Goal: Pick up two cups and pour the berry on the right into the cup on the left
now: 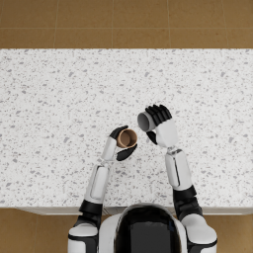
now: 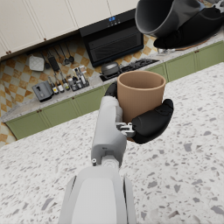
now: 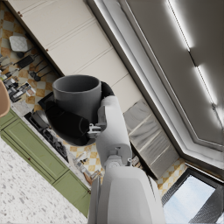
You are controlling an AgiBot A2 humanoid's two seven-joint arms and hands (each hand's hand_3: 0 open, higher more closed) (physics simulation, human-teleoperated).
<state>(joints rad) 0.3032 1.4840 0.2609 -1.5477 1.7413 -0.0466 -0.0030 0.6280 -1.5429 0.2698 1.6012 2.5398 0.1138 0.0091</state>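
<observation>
A brown cup [image 1: 127, 138] [image 2: 141, 95] stands upright in my left hand [image 1: 121, 143] [image 2: 148, 122], held above the speckled counter [image 1: 59, 99]. My right hand [image 1: 160, 123] [image 3: 72, 124] grips a grey cup [image 1: 145, 121] [image 3: 78, 97] [image 2: 164, 16], tipped on its side with its mouth toward the brown cup, just right of it and higher. The brown cup's rim [image 3: 3, 98] shows at the edge of the right wrist view. No berry is visible in either cup.
The counter's front edge [image 1: 49, 207] runs just before my body; its far edge [image 1: 123, 49] meets a brown floor. Green cabinets [image 2: 65, 109] and a black stove hood [image 2: 111, 39] stand beyond the counter.
</observation>
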